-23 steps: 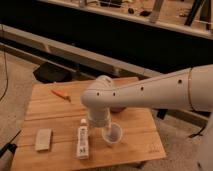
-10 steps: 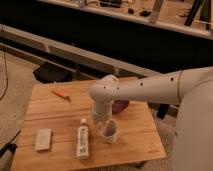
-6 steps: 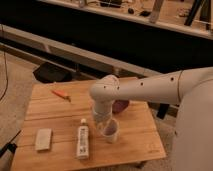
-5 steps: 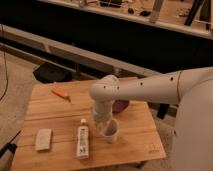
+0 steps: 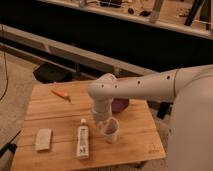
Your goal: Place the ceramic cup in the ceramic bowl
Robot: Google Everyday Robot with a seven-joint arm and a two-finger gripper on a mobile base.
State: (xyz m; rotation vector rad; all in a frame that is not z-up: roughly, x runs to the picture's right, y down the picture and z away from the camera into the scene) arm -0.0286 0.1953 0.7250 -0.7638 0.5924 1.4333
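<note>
The ceramic cup, small, pale and handleless, stands upright on the wooden table right of centre, near the front. The ceramic bowl, dark maroon, sits just behind the cup and is partly hidden by my arm. My gripper points down at the cup's left rim, touching or just above it. The white arm reaches in from the right and covers the gripper's upper part.
A white bottle with a label lies just left of the cup. A pale rectangular block lies at the front left. A small orange object lies at the back left. The table's right edge is well to the right of the cup.
Since the earliest frame my arm has shifted slightly right and closed in on the cup's rim. Over the last second my gripper has closed.
</note>
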